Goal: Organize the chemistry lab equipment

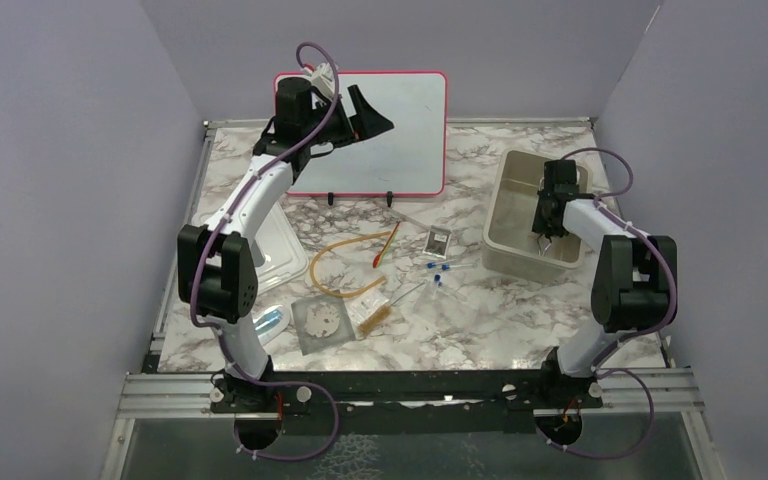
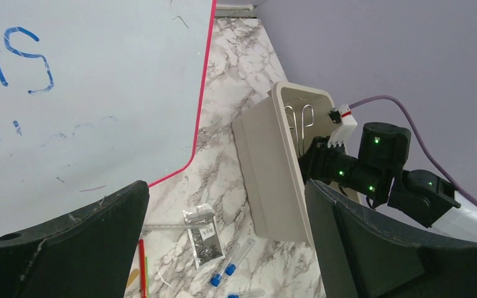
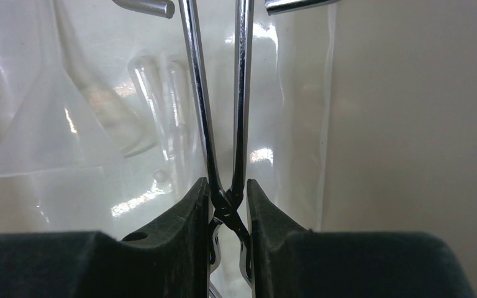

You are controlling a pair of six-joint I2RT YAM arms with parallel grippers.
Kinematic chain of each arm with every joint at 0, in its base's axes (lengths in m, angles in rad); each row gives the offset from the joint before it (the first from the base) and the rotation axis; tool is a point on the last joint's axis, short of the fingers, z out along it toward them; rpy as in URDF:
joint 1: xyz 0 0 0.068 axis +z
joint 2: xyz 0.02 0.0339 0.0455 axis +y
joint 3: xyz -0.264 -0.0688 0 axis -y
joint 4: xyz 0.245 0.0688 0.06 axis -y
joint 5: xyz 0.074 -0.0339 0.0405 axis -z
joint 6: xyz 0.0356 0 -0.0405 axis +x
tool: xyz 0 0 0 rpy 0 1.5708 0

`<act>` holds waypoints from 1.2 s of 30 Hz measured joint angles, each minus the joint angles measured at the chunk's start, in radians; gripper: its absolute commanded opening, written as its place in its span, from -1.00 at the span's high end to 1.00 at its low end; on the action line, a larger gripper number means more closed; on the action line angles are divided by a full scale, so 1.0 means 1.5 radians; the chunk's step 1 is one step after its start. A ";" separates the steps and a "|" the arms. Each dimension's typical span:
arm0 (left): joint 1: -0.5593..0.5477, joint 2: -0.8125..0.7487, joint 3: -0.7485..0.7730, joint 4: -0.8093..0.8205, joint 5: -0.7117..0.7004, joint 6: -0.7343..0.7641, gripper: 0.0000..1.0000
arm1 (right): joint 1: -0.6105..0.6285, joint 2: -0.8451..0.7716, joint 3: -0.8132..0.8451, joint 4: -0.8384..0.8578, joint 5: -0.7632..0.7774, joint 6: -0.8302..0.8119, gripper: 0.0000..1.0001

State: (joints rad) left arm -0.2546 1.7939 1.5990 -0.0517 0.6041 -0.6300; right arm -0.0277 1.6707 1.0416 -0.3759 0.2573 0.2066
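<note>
Evidently the right gripper (image 3: 227, 192) was pressed together on the chrome tongs (image 3: 242, 74), pinching them at the crossing just beyond its fingertips, inside the beige bin (image 1: 500, 215); the two arms of the tongs ran straight ahead of the gripper, close together. I judged the tongs light and stiff but smooth-plated, so likely to slip or swivel in a hold at the pivot; a hold across both arms, further ahead, looked steadier. Ahead and to the left of the fingers lay a clear funnel (image 3: 43, 118), which I took for thin, brittle ware, best not knocked. The left gripper (image 1: 372, 112) was spread wide and held nothing, raised in front of the whiteboard (image 1: 410, 130); below and toward me from it, the amber tubing (image 1: 335, 265), soft and springy by my estimate, and the blue-capped pieces (image 1: 438, 270) lay loose on the table.
</note>
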 measured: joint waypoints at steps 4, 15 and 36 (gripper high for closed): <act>0.009 0.010 0.007 0.002 0.007 -0.001 -0.96 | 0.000 0.007 0.000 0.007 0.009 -0.011 0.69; 0.018 0.020 0.019 0.002 0.013 0.000 -0.96 | 0.000 0.013 0.000 0.022 0.023 -0.013 0.06; 0.018 -0.004 -0.040 -0.078 -0.070 0.045 -0.84 | 0.018 -0.133 0.169 -0.028 -0.109 0.024 -0.01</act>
State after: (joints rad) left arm -0.2283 1.7878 1.5387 -0.1688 0.4992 -0.5621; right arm -0.0002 1.4708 1.2957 -0.4179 0.0940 0.2424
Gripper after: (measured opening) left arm 0.959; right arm 0.500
